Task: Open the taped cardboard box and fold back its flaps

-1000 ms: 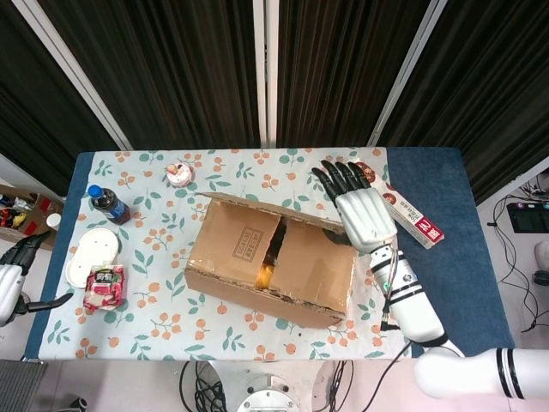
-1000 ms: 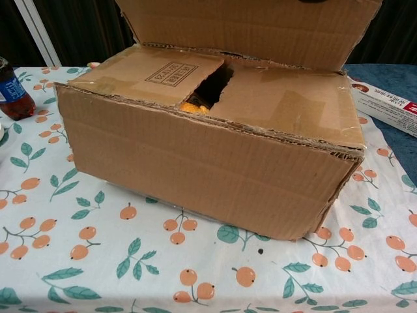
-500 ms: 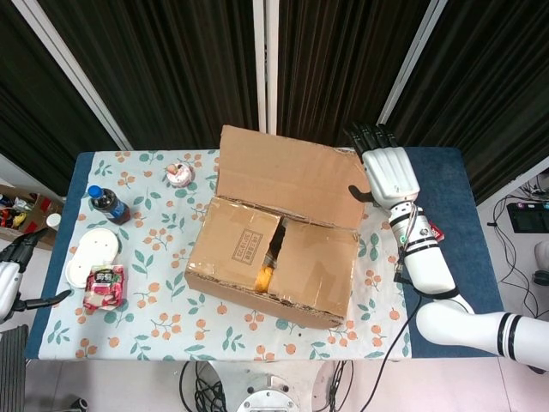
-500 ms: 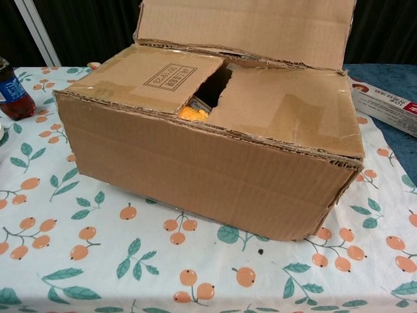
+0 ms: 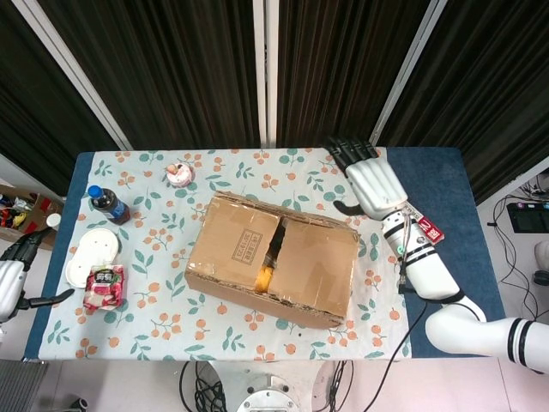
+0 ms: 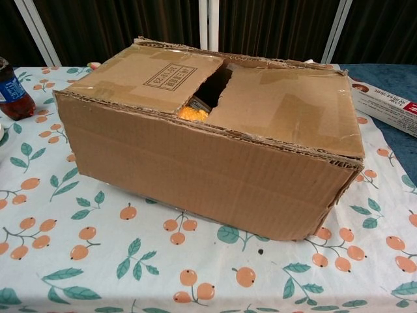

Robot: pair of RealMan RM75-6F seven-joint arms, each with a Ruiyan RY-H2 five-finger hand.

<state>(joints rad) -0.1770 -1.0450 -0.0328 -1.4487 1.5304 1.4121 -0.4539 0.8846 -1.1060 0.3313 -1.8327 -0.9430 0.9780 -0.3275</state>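
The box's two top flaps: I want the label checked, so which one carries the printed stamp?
The left flap on the cardboard box, toward the bottle; the right flap shows only plain card and tape.

One cardboard box (image 5: 273, 266), one bottle (image 5: 108, 203), one white plate (image 5: 91, 254), one snack packet (image 5: 104, 287), two robot hands.

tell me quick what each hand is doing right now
Left hand: at the table's left edge, holding nothing, fingers apart.
Right hand: open beyond the box, holding nothing.
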